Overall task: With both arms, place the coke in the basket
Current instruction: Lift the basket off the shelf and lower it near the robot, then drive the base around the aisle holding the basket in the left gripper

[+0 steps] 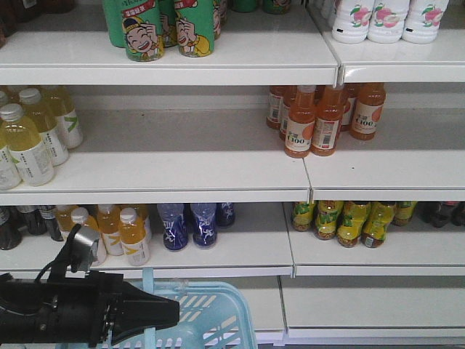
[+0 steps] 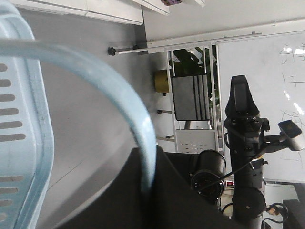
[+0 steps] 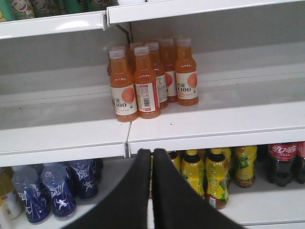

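Left gripper [image 2: 148, 183] pinching basket handle [image 2: 95, 71], we judge to carry it | right gripper [image 3: 152, 160] pressed together, empty, facing shelves [image 3: 214, 121]

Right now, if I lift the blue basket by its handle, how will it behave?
Likely light: the basket is thin slotted plastic. Its slim handle sits in the left gripper, so it may flex and let the basket swing or tilt.

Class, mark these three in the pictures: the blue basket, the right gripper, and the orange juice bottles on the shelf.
basket [image 1: 234, 314]: front view, slotted side wall.
right gripper [image 3: 152, 151]: right wrist view, midway between its fingertips.
orange juice bottles [image 3: 147, 98]: right wrist view, front bottle's label.
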`<state>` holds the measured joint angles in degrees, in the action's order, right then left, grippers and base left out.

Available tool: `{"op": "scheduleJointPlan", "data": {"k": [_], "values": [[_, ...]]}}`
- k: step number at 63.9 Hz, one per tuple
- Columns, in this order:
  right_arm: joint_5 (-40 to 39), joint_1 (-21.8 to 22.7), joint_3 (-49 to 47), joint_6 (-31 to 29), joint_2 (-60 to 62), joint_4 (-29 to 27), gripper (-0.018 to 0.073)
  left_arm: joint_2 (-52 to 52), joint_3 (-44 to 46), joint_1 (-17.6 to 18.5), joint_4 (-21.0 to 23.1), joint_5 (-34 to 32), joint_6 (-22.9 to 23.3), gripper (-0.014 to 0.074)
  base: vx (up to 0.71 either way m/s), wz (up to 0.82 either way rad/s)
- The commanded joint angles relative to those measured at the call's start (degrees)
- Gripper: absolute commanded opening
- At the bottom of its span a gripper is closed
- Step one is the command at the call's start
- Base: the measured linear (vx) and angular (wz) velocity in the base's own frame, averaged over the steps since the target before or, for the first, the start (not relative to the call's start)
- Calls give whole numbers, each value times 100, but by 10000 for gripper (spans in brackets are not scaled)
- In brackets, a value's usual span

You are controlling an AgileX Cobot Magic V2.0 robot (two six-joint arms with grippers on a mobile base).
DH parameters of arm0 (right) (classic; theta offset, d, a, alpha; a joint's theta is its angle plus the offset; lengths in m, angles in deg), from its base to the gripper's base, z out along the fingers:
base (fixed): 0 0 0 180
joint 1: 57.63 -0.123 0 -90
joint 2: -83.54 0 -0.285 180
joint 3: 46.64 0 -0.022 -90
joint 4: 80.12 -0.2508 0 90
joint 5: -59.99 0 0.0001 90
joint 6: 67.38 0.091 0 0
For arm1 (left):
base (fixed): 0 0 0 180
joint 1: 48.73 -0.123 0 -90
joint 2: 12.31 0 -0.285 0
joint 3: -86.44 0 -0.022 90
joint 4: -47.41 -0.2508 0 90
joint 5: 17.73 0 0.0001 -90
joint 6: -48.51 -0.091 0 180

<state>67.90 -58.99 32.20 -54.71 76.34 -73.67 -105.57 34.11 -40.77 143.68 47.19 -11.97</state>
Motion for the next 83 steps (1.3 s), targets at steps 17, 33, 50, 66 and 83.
{"op": "scheduleJointPlan", "data": {"k": [17,33,50,66,83], "values": [[-430,11,62,-33,104,43,-5,199,72,18,576,455,-38,-7,0,0],[-430,11,62,-33,104,43,-5,199,72,18,576,455,-38,-7,0,-2],[-430,11,62,-33,104,43,-5,199,72,18,576,455,-38,-7,-3,-17],[-430,11,62,-33,104,43,-5,199,72,18,576,455,-38,-7,-3,-27],[-430,11,62,-33,104,43,-5,199,72,18,576,455,-38,-7,-2,-29]]}}
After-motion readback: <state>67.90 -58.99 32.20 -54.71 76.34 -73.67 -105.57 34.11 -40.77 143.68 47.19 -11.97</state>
